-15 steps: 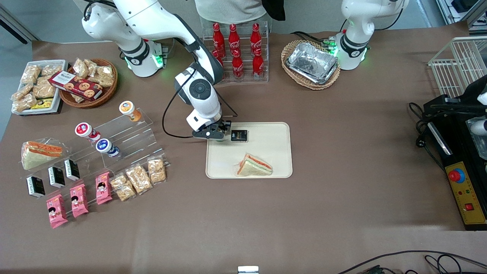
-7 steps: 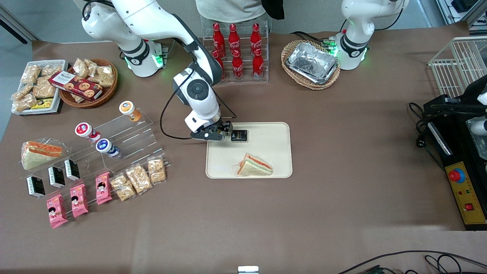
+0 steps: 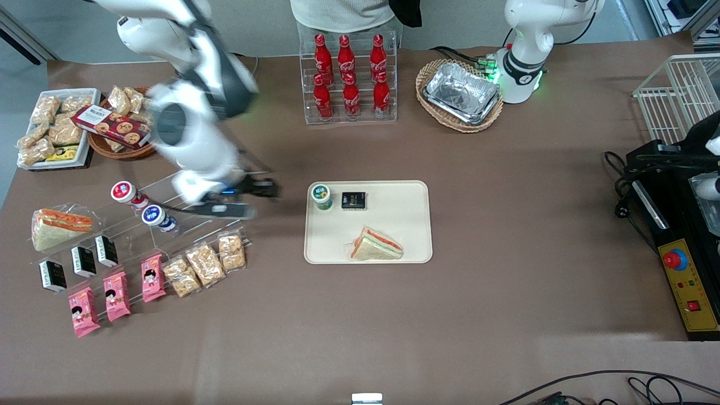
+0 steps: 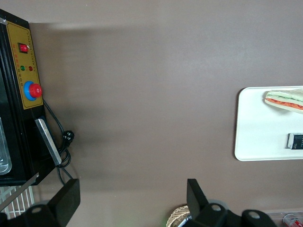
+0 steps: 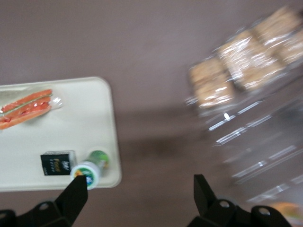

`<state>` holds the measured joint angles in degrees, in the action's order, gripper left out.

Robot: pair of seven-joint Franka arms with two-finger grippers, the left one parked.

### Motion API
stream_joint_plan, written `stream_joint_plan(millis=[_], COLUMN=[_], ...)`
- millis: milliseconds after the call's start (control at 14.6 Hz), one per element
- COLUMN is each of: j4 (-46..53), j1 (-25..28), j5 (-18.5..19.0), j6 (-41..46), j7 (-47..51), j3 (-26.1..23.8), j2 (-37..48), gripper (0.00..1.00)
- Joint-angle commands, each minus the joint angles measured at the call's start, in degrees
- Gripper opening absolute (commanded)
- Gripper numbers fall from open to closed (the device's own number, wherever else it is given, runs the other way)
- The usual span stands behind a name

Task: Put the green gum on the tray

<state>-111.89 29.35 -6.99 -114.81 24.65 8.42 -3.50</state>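
Observation:
The green gum (image 3: 322,196) stands upright on the cream tray (image 3: 394,225), in its corner farthest from the front camera, beside a small black packet (image 3: 354,201). It also shows in the right wrist view (image 5: 90,170), at the tray's (image 5: 57,137) corner. My gripper (image 3: 264,188) is open and empty. It hangs over the bare table between the tray and the clear acrylic stand (image 3: 191,208), well apart from the gum.
A wrapped sandwich (image 3: 376,246) lies on the tray nearer the front camera. The stand holds red-lidded (image 3: 125,192) and blue-lidded (image 3: 154,216) bottles. Snack bags (image 3: 205,263), pink packets and black packets lie nearer the camera. Cola bottles (image 3: 349,79) and a foil tray basket (image 3: 461,95) stand farther away.
My gripper has let go of the green gum, which now stands on the tray. The arm has swung quickly away from the tray toward the acrylic stand.

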Motion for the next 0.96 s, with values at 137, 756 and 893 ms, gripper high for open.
stream_joint_plan(millis=[137, 756, 893], j4=[13.70, 24.79, 24.44], j1=[-17.10, -21.52, -21.35], j5=[-0.40, 6.55, 6.11], j6=[15.05, 24.29, 24.81], j7=[-18.82, -26.40, -26.67], j3=[0.01, -0.07, -0.33], j2=[0.25, -1.68, -1.68], gripper=[1.00, 1.00, 1.00])
